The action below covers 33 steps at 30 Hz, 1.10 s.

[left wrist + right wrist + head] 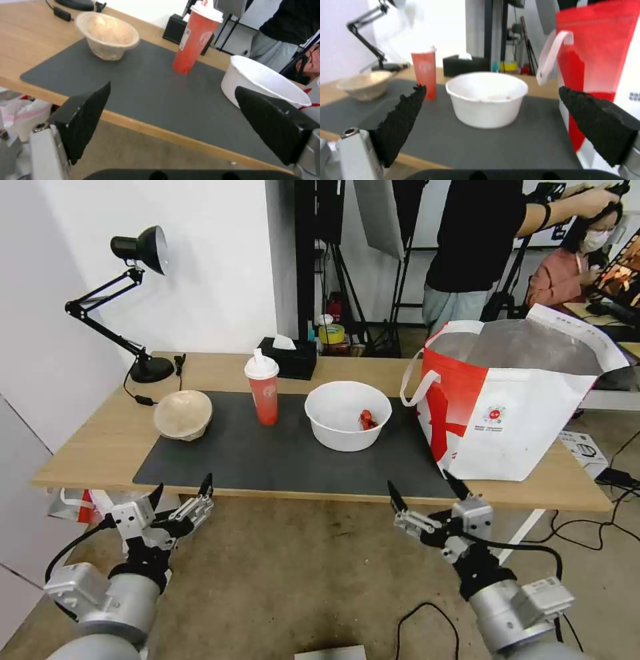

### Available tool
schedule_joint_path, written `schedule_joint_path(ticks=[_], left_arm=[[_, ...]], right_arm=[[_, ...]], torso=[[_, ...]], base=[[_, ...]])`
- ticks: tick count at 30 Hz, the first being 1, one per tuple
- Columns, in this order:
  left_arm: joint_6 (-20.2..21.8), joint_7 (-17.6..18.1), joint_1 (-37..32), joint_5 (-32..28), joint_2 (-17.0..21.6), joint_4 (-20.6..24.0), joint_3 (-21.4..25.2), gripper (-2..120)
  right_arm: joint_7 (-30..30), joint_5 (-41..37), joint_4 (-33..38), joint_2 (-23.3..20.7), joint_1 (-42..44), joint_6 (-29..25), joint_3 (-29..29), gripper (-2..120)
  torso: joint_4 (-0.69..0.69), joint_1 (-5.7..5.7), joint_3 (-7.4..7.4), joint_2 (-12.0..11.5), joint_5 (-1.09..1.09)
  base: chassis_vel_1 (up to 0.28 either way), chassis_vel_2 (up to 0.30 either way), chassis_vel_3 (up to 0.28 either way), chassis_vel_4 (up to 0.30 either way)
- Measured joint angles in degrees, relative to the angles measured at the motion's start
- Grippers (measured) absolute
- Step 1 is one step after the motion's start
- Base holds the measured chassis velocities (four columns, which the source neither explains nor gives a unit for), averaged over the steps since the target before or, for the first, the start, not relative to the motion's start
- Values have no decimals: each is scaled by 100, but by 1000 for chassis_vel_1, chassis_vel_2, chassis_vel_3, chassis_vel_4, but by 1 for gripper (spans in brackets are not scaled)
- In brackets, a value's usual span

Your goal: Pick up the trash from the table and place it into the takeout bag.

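On the dark mat of the table (93,447) stand a beige pulp bowl (183,414) at the left, a red white-lidded cup (263,387) in the middle and a wide white bowl (347,415) holding a red scrap. The white-and-red takeout bag (507,400) stands open at the table's right end. My left gripper (181,489) hangs open in front of the table's near edge, below the pulp bowl (108,38). Farther right, my right gripper (427,490) is open too, before the edge, facing the white bowl (486,98) and the bag (600,57).
A black desk lamp (137,293) and a black tissue box (288,357) stand at the table's back. Cables lie on the floor at right. A person stands behind the bag, away from the table's things.
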<state>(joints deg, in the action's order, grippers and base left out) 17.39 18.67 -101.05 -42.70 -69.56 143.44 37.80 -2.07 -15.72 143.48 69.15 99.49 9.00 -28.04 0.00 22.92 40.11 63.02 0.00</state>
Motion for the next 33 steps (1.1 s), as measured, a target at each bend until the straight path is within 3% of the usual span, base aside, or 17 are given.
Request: schedule_joint_path(ticks=[13,18,20,23,25,28,29,31,33], left_arm=[[83,-68,-43,-6,-18,-9,-107,100],[89,-75,-47,25,-27,-13,-113,100],[92,-75,-47,27,-27,-15,-113,100],[92,-109,-67,194,-84,-16,-116,100],[91,-117,-71,232,-98,-17,-117,100],[85,-130,-76,272,-113,-19,-119,100],[85,-130,-76,272,-113,-19,-119,100],[80,-133,-76,275,-114,-19,-120,100],[79,-133,-77,279,-116,-19,-120,100]], right_arm=[[106,-1489,-13,-767,-1028,-53,-259,100],[-79,-2157,-16,-1688,-1812,244,-223,100],[-105,-2266,-16,-1806,-1913,261,-210,100],[-412,-3322,-17,-2519,-2781,566,-109,100],[-485,-3635,-17,-2670,-3046,661,-71,100],[-747,-4971,-164,-3265,-4408,1316,211,100],[-747,-4971,-164,-3265,-4408,1316,211,100],[-927,-5902,-272,-3538,-5313,1926,419,100],[-988,-6158,-307,-3626,-5559,2080,481,100]], torso=[[0,0,0,0,2],[0,0,0,-1,2],[0,0,0,0,2],[2,0,0,0,1],[1,0,0,-1,2],[1,1,0,-1,1],[1,1,0,-1,1],[1,1,1,-1,1],[1,1,1,-1,0]], base=[[0,0,0,0],[0,0,0,0],[0,0,0,0],[0,0,0,0],[0,0,0,0],[0,0,0,0],[0,0,0,0],[0,0,0,0],[0,0,0,0]])
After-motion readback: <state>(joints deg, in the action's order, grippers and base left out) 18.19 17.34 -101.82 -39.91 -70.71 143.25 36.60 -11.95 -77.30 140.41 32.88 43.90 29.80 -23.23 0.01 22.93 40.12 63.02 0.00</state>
